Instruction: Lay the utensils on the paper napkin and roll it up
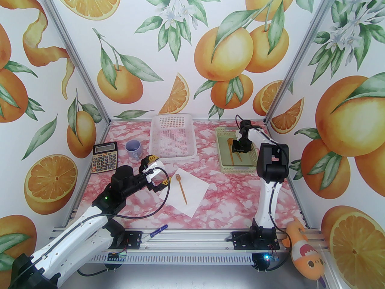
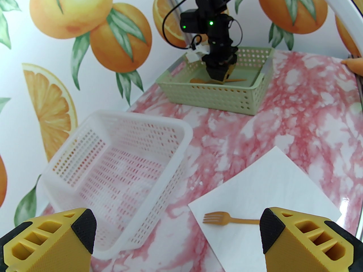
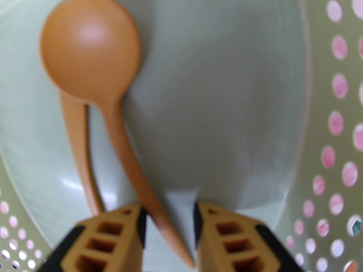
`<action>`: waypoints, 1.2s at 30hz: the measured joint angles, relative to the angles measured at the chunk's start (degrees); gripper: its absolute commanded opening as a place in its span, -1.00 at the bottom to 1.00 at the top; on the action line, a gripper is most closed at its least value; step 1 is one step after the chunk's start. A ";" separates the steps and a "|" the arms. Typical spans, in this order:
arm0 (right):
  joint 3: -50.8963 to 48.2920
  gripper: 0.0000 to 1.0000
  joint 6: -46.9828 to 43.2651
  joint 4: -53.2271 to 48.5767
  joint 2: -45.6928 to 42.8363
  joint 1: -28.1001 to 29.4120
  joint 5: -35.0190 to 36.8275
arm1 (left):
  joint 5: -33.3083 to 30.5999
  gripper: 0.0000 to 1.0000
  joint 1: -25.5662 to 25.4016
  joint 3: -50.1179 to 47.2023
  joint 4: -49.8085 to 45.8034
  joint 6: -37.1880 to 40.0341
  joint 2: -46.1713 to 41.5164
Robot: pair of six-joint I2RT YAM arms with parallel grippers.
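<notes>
The white paper napkin [image 1: 195, 181] [image 2: 272, 180] lies on the pink marbled table, turned like a diamond. An orange-brown fork [image 1: 182, 190] [image 2: 227, 220] rests on it. My left gripper [image 1: 159, 169] [image 2: 177, 222] hovers open just left of the napkin's left corner, holding nothing. My right gripper [image 1: 239, 149] [image 2: 219, 76] [image 3: 170, 211] reaches down into the green basket [image 1: 224, 161] [image 2: 215, 98] [image 3: 334, 123]. Its jaws stand narrowly apart on either side of the handle of the orange-brown spoon [image 3: 90, 44] [image 1: 230, 142]. A second slim orange-brown handle runs out from under the spoon's bowl.
A white perforated basket [image 1: 173, 120] [image 2: 113, 166] stands at the back centre. A calculator [image 1: 104, 158] and a lilac mug [image 1: 133, 147] sit at the back left. A blue pen [image 1: 156, 232] lies on the front rail, and a plush fish [image 1: 303, 257] at the front right.
</notes>
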 measured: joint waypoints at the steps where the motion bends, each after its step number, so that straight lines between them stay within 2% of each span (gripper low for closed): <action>1: 0.00 -0.43 -0.17 -0.02 0.00 0.00 0.02 | -0.02 1.00 0.00 0.02 0.00 0.00 0.00; 6: 0.07 -0.60 -0.66 -0.13 0.00 0.00 0.11 | 0.00 1.00 -0.07 0.00 0.02 0.02 0.00; 12: 0.07 -0.72 -0.81 -0.13 0.00 0.02 0.13 | 0.00 1.00 -0.09 0.02 0.02 0.00 0.00; 28: -2.84 -0.75 -0.76 1.66 -2.32 0.39 1.22 | 0.02 1.00 -0.11 0.02 0.00 0.02 0.00; 36: -6.58 -0.76 -0.52 2.47 -6.69 0.70 2.34 | 0.04 1.00 -0.37 0.00 0.00 0.04 0.00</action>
